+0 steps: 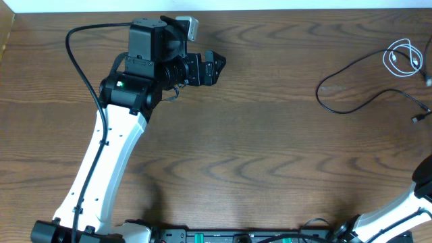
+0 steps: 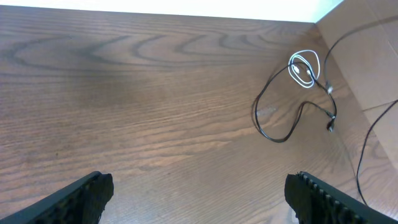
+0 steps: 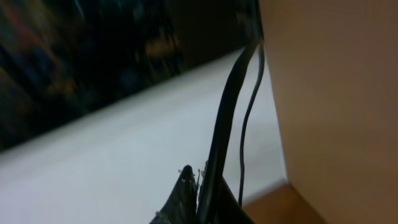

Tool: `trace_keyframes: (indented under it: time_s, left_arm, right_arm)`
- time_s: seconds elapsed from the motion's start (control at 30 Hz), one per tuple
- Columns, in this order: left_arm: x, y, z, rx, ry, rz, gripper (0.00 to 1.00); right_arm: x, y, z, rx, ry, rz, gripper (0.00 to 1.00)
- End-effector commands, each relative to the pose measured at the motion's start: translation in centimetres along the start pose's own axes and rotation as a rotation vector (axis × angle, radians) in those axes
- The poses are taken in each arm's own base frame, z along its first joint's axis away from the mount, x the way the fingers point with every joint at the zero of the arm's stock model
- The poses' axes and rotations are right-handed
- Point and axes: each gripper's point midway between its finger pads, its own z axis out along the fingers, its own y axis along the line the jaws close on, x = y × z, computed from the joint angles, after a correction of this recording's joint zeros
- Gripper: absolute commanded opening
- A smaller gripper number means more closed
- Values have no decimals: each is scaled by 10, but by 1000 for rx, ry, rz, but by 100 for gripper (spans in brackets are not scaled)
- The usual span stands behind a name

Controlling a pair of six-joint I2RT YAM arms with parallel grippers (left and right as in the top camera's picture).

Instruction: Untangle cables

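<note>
while the left arm (image 1: 101, 162) reaches from the 7 o'clock corner of the overhead view toward 12 o'clock, its end effector (image 1: 214, 67) points toward 3 o'clock over bare wood. left wrist view: both fingers (image 2: 81, 196) sit wide apart at the bottom corners, nothing between them, the surface (image 1: 256, 148) visible below.

cables: grouped near the 3 o'clock edge of the overhead view, well apart from the left end effector.
- black cord (image 1: 341, 112): a long open loop lying flat, bulging toward 9 o'clock, both ends running off toward the 3 o'clock edge; small plug ends near that edge.
- white cord (image 1: 402, 58): a small loose coil at about 2 o'clock, touching or crossing the upper run of the black cord; which lies on top, cannot tell.

right arm (image 1: 405, 209): only a lower segment shows, at the 5 o'clock corner of the overhead view. right end effector (image 3: 189, 186): fingers pressed together, fully closed. right wrist view is blurred; dark strands (image 3: 227, 112), one broad and one thin, rise from beside the fingertips toward 1 o'clock. whether either is pinched, cannot tell.
</note>
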Motion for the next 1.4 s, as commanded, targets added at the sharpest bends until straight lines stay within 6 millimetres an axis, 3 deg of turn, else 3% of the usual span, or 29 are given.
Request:
trace_keyframes:
  time_s: [0.0,0.1,0.2,0.3,0.43,0.53,0.6,0.67,0.73,0.77,0.8,0.87,1.0,1.17,1.27,1.37]
  left_arm:
    - [1,2,2,-8,0,6,94]
    - [0,2,3,-8,-3,8,94]
    - [-1,2,4,-7,-7,10,94]
    - [-3,3,7,-6,-12,12,94]
    - [-4,8,9,-26,-16,11,94]
    - [-4,9,9,-31,-17,11,94]
    - [-4,9,9,-31,-17,11,94]
    - [-4,9,9,-31,-16,11,94]
    - [-4,9,10,-31,-16,11,94]
    - [-4,9,10,-31,-16,10,94]
    - [-4,9,10,-31,-16,10,94]
    - [-4,9,10,-31,-16,10,94]
    - [-4,9,10,-31,-15,10,94]
    - [-3,9,10,-31,-13,9,94]
    - [-3,9,10,-32,-13,9,94]
    - [-3,9,10,-32,-13,9,94]
  right_arm:
    - [-69,14,-28,5,-190,105,1]
    - [-92,20,-36,2,-259,90,1]
    - [-89,19,-34,20,-255,56,1]
    - [-49,11,-14,58,-126,-4,1]
    - [30,-8,9,114,123,-59,1]
    - [97,-39,14,222,326,-26,2]
    - [131,-53,13,265,429,0,12]
    - [170,-65,8,297,553,34,28]
    - [202,-75,1,327,658,76,54]
    - [218,-79,-4,343,709,100,62]
    - [246,-85,-15,374,807,141,72]
    - [265,-87,-26,393,888,163,79]
    - [276,-87,-44,428,965,186,91]
    - [268,-76,-56,420,985,202,93]
    - [256,-46,-58,281,987,198,93]
    - [242,4,-63,55,991,159,91]
